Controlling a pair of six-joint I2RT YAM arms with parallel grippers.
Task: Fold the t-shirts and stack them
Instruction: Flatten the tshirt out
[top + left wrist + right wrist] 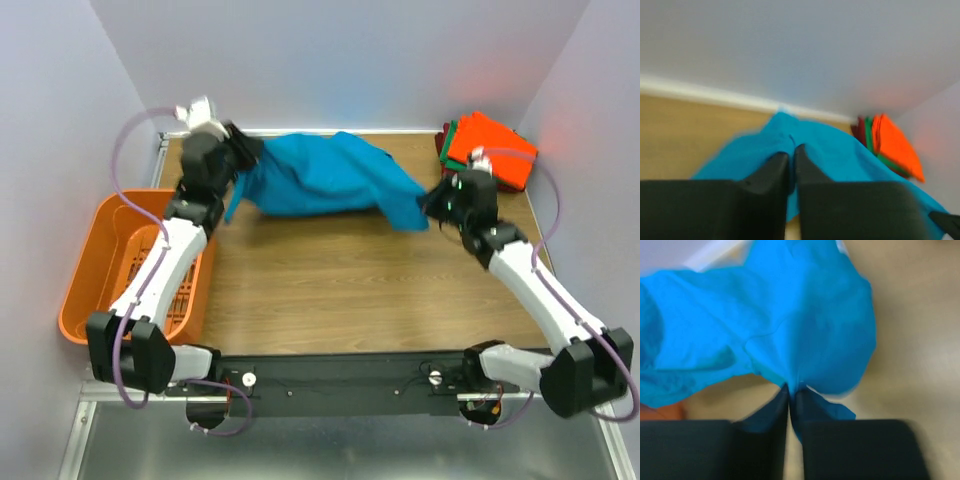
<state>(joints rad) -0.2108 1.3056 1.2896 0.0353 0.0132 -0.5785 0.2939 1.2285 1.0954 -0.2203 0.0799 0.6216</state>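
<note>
I hold the teal t-shirt (325,175) up in the air above the far worktop (350,290), left fingers (765,175) and right fingers (767,412) each pinching an end to spread it for folding; the folded stack (490,150) sits far right.

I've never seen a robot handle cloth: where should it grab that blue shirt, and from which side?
Pinch the teal t-shirt at its two outer ends, each from its own side, as the left gripper and right gripper do. It is limp and bunched, so a thin gathered edge suits narrow fingers, and opposite pinches should spread it.
</note>
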